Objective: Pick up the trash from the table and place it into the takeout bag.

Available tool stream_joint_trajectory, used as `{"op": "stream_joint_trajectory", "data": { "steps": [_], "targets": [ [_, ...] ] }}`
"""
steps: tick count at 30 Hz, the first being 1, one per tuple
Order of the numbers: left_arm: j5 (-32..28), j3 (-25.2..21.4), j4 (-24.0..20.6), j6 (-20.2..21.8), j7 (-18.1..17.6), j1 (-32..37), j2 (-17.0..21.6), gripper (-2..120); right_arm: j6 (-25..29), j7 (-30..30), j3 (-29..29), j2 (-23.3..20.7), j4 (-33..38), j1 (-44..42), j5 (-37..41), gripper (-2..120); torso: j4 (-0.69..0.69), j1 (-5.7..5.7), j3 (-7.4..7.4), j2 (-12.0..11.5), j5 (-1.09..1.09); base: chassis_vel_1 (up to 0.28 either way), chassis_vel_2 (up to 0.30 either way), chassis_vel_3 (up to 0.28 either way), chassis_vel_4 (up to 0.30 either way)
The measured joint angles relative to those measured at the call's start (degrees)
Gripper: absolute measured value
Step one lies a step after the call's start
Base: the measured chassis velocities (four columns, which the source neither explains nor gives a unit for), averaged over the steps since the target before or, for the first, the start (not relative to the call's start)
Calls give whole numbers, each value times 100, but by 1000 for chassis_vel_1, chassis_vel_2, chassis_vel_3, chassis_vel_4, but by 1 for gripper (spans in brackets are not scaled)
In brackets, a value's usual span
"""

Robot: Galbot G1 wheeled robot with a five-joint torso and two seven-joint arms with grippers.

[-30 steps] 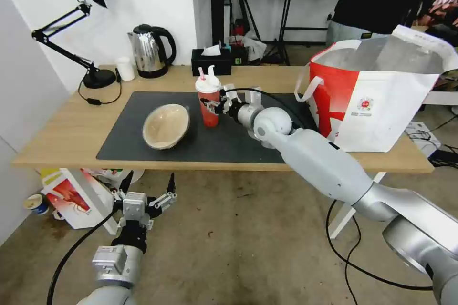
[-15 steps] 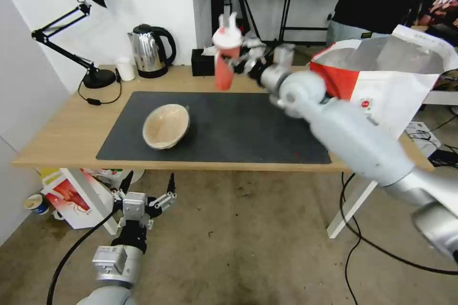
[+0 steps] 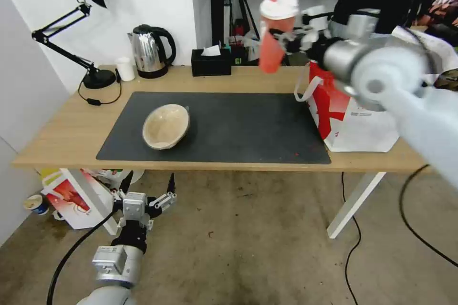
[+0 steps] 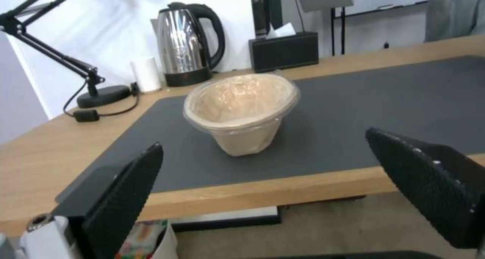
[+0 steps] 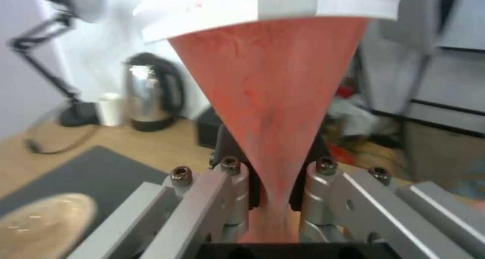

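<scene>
High above the table's back edge, my right gripper (image 3: 285, 38) is shut on the red drink cup (image 3: 275, 44), which has a white lid and straws. In the right wrist view the cup (image 5: 275, 96) is squeezed between the metal fingers (image 5: 230, 190). The white takeout bag (image 3: 355, 114) with its red side panel stands at the table's right end, just right of the cup. A beige paper bowl (image 3: 166, 126) stands upright on the dark mat (image 3: 238, 128); the left wrist view shows the bowl (image 4: 240, 109) too. My left gripper (image 3: 145, 190) hangs open below the table's front edge.
Along the back of the table (image 3: 62, 124) stand a black desk lamp (image 3: 76, 28), a small white cup (image 3: 125, 68), a steel kettle (image 3: 150, 51) and a black tissue box (image 3: 211, 62). A red-and-white carton (image 3: 71, 198) sits on the floor underneath.
My right arm has lifted the red cup off the mat and carried it up and right, toward the bag. The left arm and the paper bowl have not moved.
</scene>
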Motion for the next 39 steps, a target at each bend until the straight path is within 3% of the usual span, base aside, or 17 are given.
{"op": "stream_joint_trajectory", "data": {
  "steps": [4,13,28,39],
  "targets": [
    [0,0,0,0,0,0,-1,100,-118,260,242,-544,134,-180,63,6,-2,0,0,0,1,0,0,0,0],
    [0,0,0,0,0,0,0,100,-105,315,730,-911,-97,-518,69,6,-1,0,0,0,1,0,0,0,0],
    [0,0,0,0,0,0,0,100,19,142,774,-876,-1132,-207,38,6,0,0,0,0,0,0,0,0,0],
    [0,0,0,0,0,0,0,100,84,-89,639,-603,-1952,-40,-222,6,0,0,1,-1,-1,0,0,0,0]
  ]
}}
